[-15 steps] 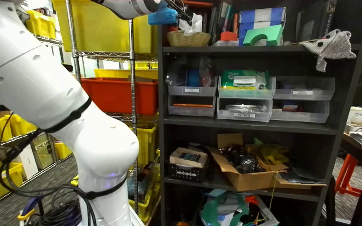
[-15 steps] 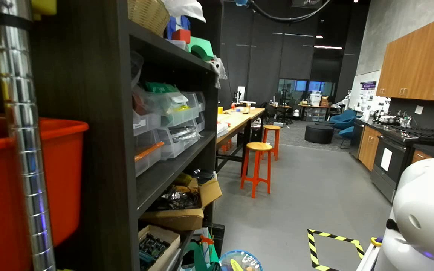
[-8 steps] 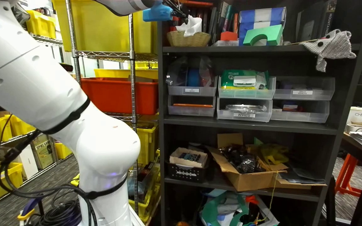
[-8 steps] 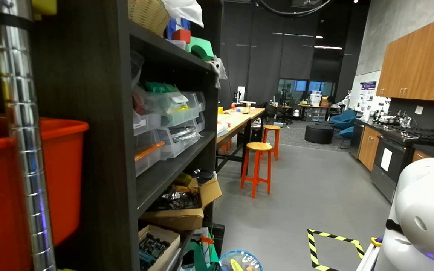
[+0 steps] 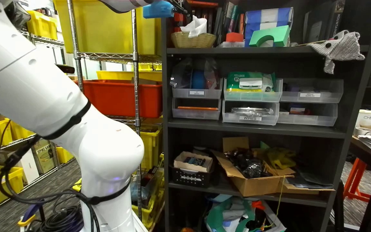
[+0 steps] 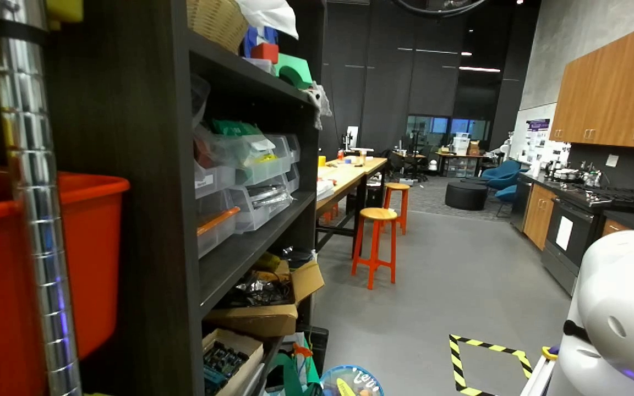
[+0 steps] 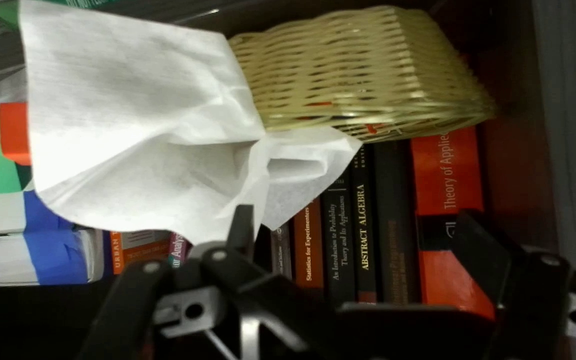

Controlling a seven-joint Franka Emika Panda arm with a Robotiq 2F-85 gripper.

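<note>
On the upper shelf (image 5: 259,51): white tissue (image 7: 138,90) pokes out of a wicker basket (image 7: 328,65), much of it spilling past the rim.
Gripper (image 7: 352,216): fingers spread wide, nothing clamped; one fingertip right by the tissue, contact can't be told.
Tissue status: looks released and at the basket, my read; not done: gripper isn't clear of it, nor is all of it within the rim.
Shelf surface: dark board, also carrying textbooks (image 7: 363,225), red block (image 5: 234,37), green arch block (image 5: 274,34), blue-and-white box (image 5: 268,17).
Bookcase (image 5: 256,130), lower down: clear bins (image 5: 232,118), one marked WIRES; cardboard box (image 5: 259,187).
Room: yellow tubs (image 5: 98,29) and red tub (image 5: 114,98) on a wire rack (image 5: 135,38) beside the bookcase; an exterior view also has stools (image 6: 378,214), wooden tabletop (image 6: 350,173), kitchen range (image 6: 570,228) under wood cabinets (image 6: 614,82).
</note>
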